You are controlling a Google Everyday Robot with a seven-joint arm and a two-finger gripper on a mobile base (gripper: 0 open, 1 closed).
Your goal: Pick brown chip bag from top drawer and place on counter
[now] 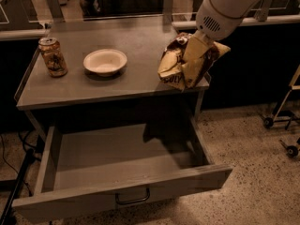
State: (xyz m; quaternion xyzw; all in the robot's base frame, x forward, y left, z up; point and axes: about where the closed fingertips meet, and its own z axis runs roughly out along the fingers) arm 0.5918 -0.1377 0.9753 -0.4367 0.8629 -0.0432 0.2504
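The brown chip bag [183, 64] hangs crumpled in the air over the counter's right front corner. My gripper [197, 43] is shut on the bag's top, with the white arm reaching in from the upper right. The grey counter [136, 32] lies under and to the left of the bag. The top drawer [126, 191] is pulled out wide below the counter, its inside bare, with the dark wire handle on its front panel. The bag's shadow falls on the drawer's back right part.
A printed drink can [53, 56] stands at the counter's left edge. A white bowl [105, 61] sits left of the middle. A long dark counter with glass panels [262, 22] runs behind. A wheeled stand [281, 121] is on the floor at the right.
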